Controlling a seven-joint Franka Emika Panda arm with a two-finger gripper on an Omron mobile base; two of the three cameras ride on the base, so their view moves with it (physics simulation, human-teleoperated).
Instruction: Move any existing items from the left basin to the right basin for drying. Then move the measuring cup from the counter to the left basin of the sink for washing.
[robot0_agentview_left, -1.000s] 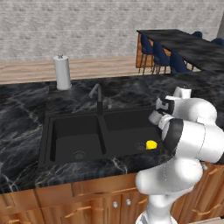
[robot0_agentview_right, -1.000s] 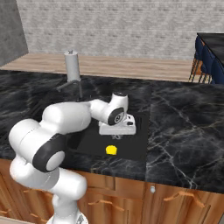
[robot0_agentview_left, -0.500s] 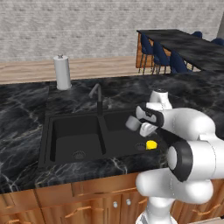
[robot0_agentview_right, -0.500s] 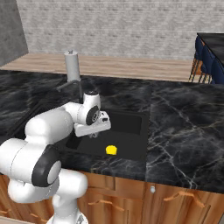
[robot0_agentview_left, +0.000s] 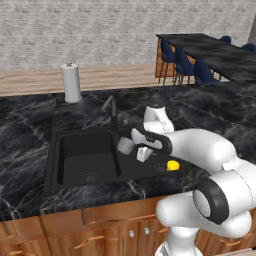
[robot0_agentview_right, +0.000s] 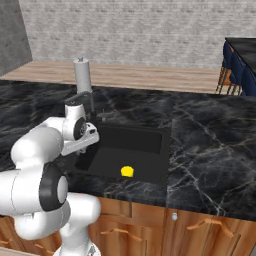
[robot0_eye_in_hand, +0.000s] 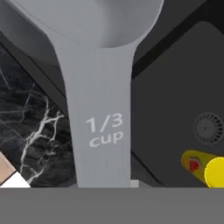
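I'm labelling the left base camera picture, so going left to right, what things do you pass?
Paper-towel roll → drain of the left basin → faucet → measuring cup → end effector → small yellow object → blue chairs.

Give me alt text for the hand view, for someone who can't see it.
A pale grey measuring cup fills the frame, its handle marked "1/3 cup" running down to the pincer. Beyond it lie a black sink basin, a yellow object and veined black counter.

A glossy black marble counter (robot0_agentview_left: 30, 135) (white-veined, over wooden cabinets (robot0_agentview_left: 65, 230)) carried a paper-towel roll (robot0_agentview_left: 70, 82) beside its sunken black sink (robot0_agentview_left: 55, 150).
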